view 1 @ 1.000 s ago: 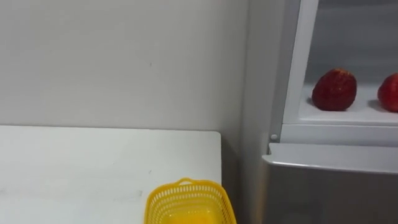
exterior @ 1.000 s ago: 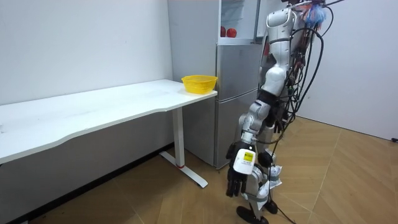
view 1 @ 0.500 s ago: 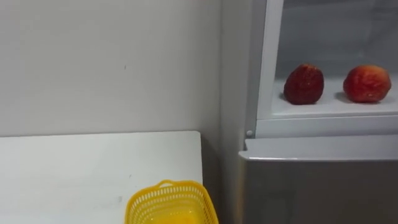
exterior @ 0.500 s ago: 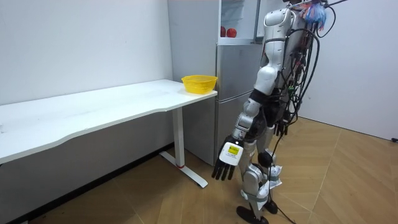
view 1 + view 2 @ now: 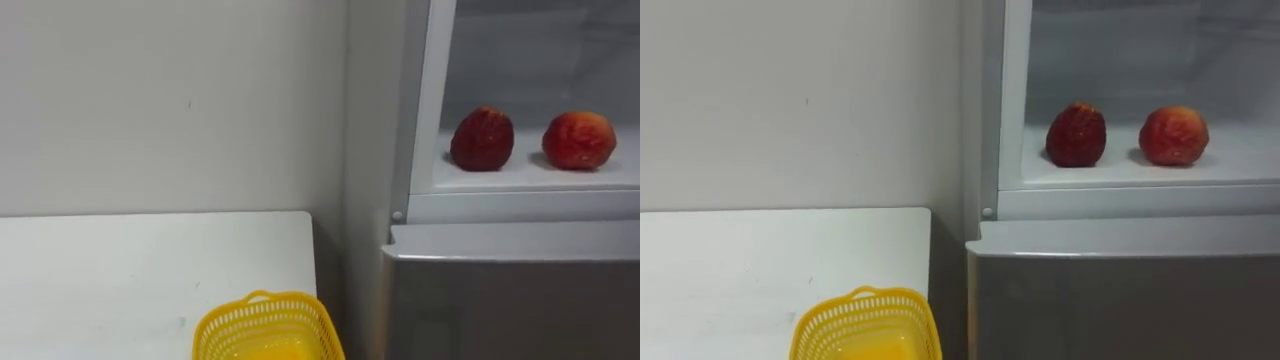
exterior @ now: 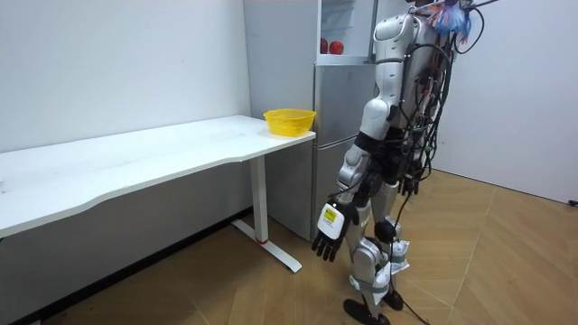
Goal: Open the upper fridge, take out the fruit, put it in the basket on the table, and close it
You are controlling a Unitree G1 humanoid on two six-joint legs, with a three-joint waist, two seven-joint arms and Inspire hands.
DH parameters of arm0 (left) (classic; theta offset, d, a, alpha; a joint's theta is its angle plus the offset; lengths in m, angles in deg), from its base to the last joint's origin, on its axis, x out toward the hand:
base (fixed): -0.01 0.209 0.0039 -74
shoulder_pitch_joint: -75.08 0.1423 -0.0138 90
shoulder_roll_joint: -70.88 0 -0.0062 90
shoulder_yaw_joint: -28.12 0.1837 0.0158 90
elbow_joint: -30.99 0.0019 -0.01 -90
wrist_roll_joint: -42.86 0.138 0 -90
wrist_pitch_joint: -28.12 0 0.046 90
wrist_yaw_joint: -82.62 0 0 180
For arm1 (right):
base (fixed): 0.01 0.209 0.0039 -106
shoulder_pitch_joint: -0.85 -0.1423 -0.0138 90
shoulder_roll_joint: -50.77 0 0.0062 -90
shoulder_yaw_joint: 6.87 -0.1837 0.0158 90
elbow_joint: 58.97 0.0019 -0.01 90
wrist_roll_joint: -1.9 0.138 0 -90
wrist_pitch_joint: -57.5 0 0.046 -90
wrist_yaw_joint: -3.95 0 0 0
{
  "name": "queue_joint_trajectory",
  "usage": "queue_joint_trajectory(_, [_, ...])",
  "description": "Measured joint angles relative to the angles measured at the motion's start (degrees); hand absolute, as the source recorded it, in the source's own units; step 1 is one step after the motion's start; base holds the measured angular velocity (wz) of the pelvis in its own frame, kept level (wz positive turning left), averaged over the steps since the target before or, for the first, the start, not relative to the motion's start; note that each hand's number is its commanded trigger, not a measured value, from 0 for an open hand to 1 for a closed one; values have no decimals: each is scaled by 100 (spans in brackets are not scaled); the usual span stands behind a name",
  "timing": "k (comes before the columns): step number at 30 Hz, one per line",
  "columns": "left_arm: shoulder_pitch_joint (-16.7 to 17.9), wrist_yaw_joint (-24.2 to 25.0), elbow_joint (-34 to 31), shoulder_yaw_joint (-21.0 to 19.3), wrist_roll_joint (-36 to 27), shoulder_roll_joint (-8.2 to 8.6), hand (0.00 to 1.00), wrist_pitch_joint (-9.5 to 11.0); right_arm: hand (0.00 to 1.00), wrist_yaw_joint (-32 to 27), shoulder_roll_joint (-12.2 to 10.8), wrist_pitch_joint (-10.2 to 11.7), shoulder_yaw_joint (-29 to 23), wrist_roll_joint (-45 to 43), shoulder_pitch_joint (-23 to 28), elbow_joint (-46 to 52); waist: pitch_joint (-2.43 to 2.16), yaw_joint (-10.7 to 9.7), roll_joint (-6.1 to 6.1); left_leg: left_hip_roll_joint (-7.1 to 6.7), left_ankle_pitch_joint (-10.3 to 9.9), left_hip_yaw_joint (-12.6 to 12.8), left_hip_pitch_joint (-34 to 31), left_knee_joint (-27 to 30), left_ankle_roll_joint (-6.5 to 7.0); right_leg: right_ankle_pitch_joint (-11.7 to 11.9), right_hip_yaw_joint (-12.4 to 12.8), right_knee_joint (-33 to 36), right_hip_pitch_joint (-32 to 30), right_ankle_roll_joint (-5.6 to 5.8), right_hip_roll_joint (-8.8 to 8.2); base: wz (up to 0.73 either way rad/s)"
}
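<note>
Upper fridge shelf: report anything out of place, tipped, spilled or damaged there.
Nothing stands out. The dark red fruit and the lighter red fruit sit side by side, apart, on the white fridge shelf. No spill or damage shows.

Wall (image 6: 117,63): plain white, behind the table. Floor (image 6: 506,271): wood parquet, herringbone pattern. Table (image 6: 135,162): long, white top, white leg, set against the wall. Fridge (image 6: 334,153): grey, just beside the table's end, upper door open.
</note>
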Motion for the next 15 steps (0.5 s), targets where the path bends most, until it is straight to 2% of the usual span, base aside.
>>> queue_joint_trajectory(5, [-166,-19,0,116,259,15,0,13,0,-459,-1,162,27,338,-90,314,-3,-2,12,0,-6,2,-66,11,9,7,-2,13,-62,7,-1,0])
queue_joint_trajectory(10, [-202,-57,0,267,452,15,0,113,0,-795,-6,438,-24,1182,-220,595,-8,-52,31,2,-5,63,-76,15,8,7,17,-3,-82,7,0,-2])
queue_joint_trajectory(15, [-171,-51,0,330,647,10,0,158,0,-1078,-9,710,-35,1200,-290,1213,-10,-137,35,6,-3,136,-79,15,7,7,79,-7,-109,7,3,-5])
